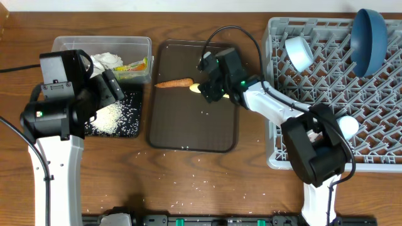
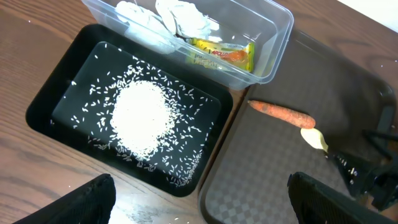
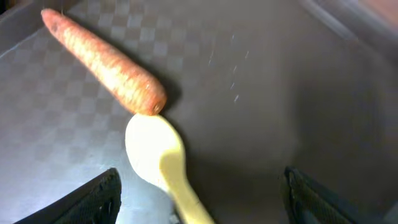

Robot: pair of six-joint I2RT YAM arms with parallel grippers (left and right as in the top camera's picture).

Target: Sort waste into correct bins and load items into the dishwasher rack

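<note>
A thin orange carrot and a pale yellow spoon lie end to end on the brown tray. My right gripper is open and low over the spoon. In the right wrist view the spoon lies between the open fingers, with its bowl touching the carrot. My left gripper is open and empty above the black tray. That tray holds white rice. The clear tub holds tissue and a wrapper.
The grey rack at the right holds a dark blue plate on edge, a light blue cup, and a pale round item partly hidden by my right arm. Loose rice grains dot the table near the front.
</note>
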